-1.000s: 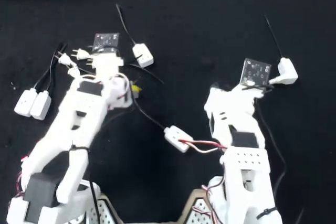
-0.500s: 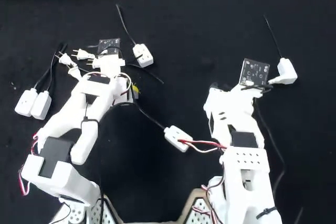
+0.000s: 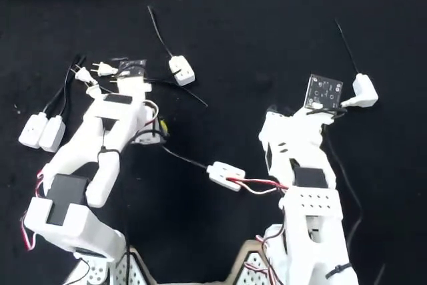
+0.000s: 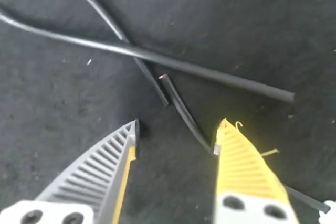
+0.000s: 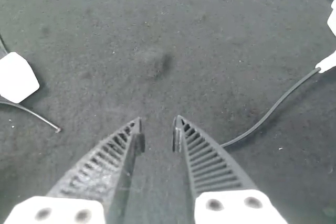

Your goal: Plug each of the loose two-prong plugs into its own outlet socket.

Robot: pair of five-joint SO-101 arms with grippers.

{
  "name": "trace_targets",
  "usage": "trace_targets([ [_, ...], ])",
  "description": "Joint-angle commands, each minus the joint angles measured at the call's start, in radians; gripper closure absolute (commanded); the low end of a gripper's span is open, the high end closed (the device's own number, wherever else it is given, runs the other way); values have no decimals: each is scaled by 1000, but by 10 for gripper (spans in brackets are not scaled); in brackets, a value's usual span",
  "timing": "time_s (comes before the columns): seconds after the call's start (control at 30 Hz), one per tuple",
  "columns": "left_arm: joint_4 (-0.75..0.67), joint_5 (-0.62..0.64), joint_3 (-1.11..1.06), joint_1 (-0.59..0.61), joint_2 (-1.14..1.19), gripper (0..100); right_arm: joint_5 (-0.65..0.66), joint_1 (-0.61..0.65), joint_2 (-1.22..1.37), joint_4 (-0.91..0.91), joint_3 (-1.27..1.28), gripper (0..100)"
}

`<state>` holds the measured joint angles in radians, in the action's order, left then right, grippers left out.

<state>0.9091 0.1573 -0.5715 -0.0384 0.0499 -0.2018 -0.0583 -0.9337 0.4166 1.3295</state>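
Four loose two-prong plugs (image 3: 100, 68) lie at 10 o'clock on the black table (image 3: 267, 25), in no socket. The left hand (image 4: 176, 127) is down at the table a little below and right of them, its fingers part open over crossing black cables (image 4: 157, 59) and gripping nothing. A white socket block (image 3: 181, 70) sits at 11 o'clock with nothing plugged in, a pair of white blocks (image 3: 41, 131) at 9 o'clock, and an inline socket (image 3: 223, 177) near the centre. The right hand (image 5: 156, 129), at 2 o'clock, is parted by a narrow gap and empty, near a white angled plug (image 3: 363, 91).
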Motion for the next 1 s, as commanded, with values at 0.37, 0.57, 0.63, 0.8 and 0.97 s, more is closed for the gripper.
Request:
trace_targets([
  [0.37, 153, -130, -15, 246, -14, 755, 2, 14, -22, -25, -44, 906],
  [0.57, 193, -290, -13, 334, -14, 755, 2, 14, -22, -25, -44, 906],
  [0.63, 198, -333, -12, 372, -14, 755, 2, 14, -22, -25, -44, 906],
  [0.8, 198, -456, -19, 470, -14, 755, 2, 14, -22, -25, -44, 906],
  [0.97, 198, -531, -12, 556, -14, 755, 2, 51, -22, -18, -44, 906],
])
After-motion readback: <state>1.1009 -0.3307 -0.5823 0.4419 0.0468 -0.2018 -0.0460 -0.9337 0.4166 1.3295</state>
